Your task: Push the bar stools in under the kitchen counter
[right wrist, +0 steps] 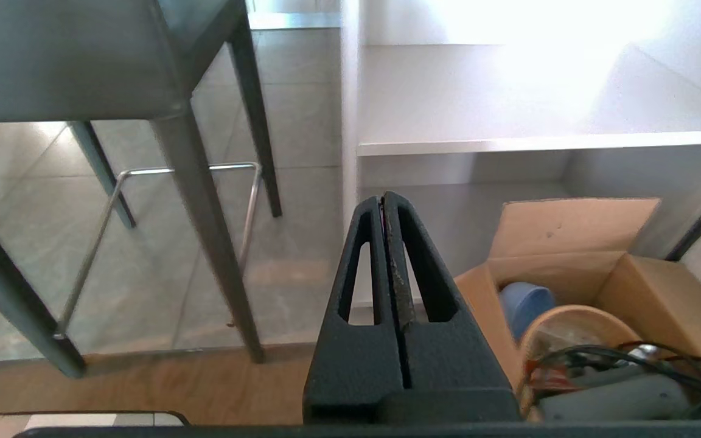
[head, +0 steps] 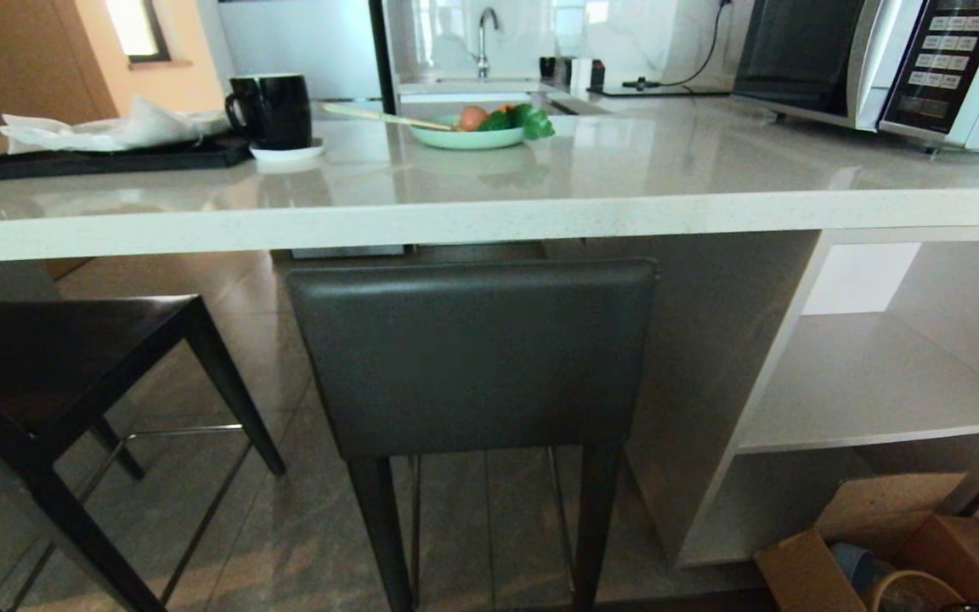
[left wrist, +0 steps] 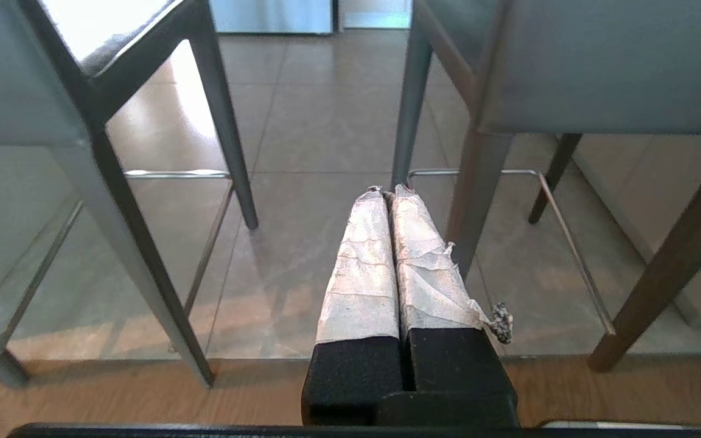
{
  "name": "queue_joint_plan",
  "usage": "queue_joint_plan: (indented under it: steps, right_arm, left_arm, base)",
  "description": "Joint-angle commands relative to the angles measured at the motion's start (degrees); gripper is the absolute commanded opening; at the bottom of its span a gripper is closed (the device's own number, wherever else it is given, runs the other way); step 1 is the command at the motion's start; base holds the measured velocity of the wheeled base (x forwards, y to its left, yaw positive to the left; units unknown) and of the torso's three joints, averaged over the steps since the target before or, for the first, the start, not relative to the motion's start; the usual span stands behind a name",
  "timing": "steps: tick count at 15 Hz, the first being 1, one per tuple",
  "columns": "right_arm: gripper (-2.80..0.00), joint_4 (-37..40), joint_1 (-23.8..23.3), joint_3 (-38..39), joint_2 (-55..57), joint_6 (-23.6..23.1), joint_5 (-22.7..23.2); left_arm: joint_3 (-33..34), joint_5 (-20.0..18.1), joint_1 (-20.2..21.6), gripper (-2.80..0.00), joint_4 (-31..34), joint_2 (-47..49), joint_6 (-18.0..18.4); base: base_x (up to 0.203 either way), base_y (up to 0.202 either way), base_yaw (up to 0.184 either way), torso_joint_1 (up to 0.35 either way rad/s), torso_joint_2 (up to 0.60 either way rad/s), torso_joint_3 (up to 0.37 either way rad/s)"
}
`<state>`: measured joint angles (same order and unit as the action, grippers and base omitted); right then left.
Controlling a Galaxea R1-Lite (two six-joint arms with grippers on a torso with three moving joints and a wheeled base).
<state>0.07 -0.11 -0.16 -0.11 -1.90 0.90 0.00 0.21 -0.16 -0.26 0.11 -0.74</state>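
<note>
Head view: 2 dark grey bar stools [head: 472,357] facing speckled white kitchen counter [head: 489,221], both tools pinched closed, empty

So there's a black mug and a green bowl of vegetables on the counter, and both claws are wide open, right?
Not quite. The mug and bowl are on the counter, but both claws are shut: the wrist views show the left claw and right claw closed.
</note>
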Motion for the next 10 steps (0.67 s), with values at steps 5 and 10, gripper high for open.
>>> queue_joint_plan:
  steps: [5,10]
  right_arm:
    - [-2.80,-0.07,0.02,0.07,0.11,-0.03,0.06]
    - [-2.80,-0.16,0.02,0.07,0.11,-0.03,0.06]
  left_arm:
    - [0.00,0.05,-0.02,-2.80,0.00,0.24,-0.05]
    - [0.00,0.04,-0.02,-2.80,0.00,0.24,0.04]
  base:
    - [0.001,0.188,-0.001,0.002,0.00,0.002]
    - [0.000,0.198,0.000,0.005,0.00,0.001]
